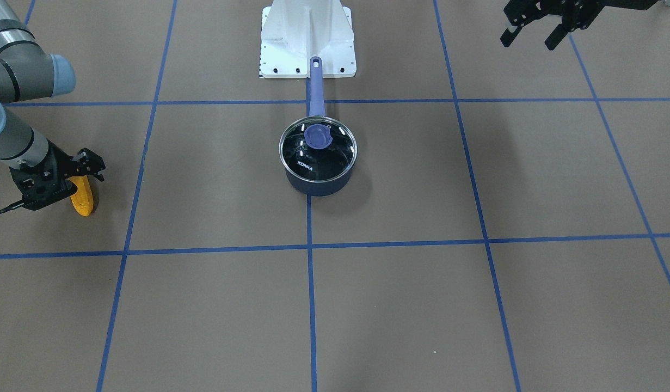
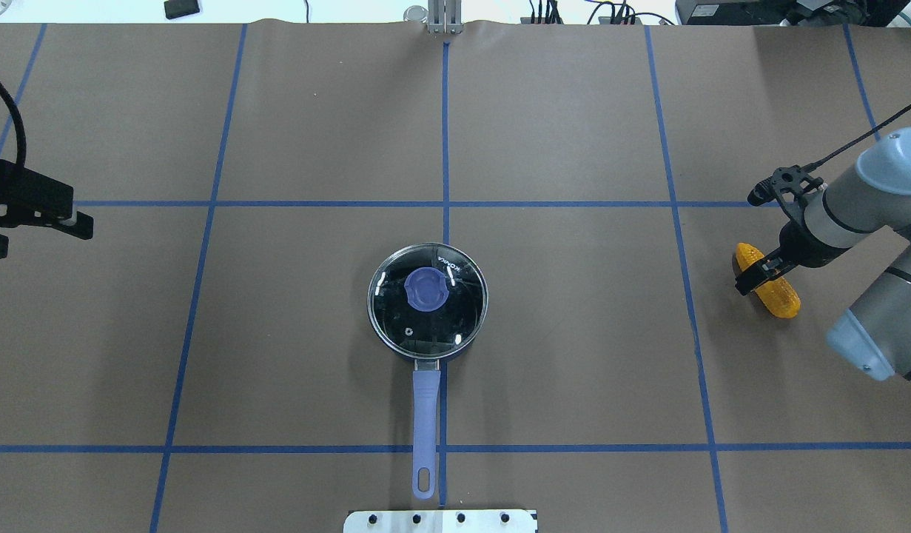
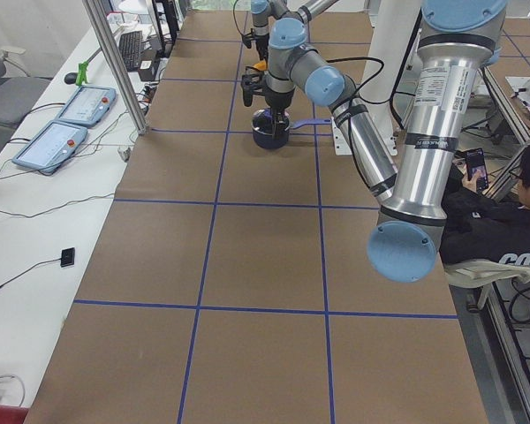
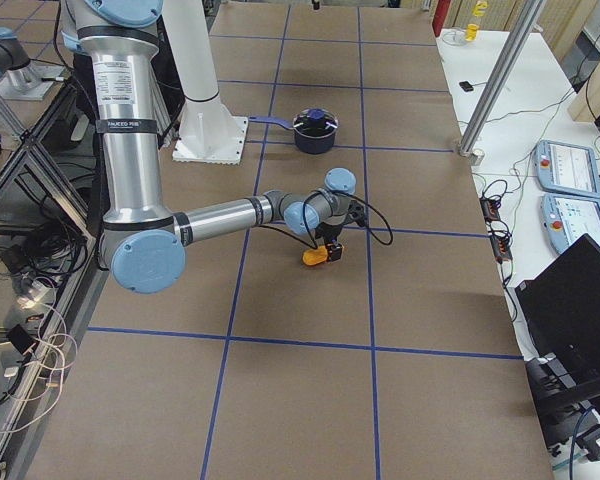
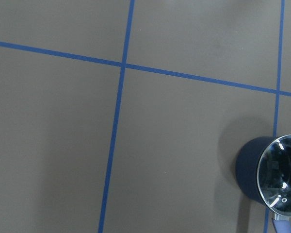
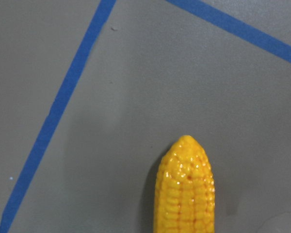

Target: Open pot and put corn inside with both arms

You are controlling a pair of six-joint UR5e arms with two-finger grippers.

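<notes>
The pot (image 1: 319, 184) stands at the table's middle with its glass lid (image 2: 428, 296) on and its handle (image 2: 425, 411) pointing toward the robot's base. It also shows at the lower right of the left wrist view (image 5: 250, 165). The corn (image 2: 779, 300) lies on the table far to the robot's right and is seen close up in the right wrist view (image 6: 184, 194). My right gripper (image 2: 758, 274) is down at the corn (image 1: 83, 200), one finger crossing it. I cannot tell whether it is closed on it. My left gripper (image 1: 529, 41) is open and empty, high and far to the left.
The white base plate (image 1: 307, 38) sits just behind the pot's handle. Blue tape lines (image 2: 445, 148) divide the brown table into squares. A seated person (image 3: 512, 203) and control pendants (image 3: 62, 124) are beside the table.
</notes>
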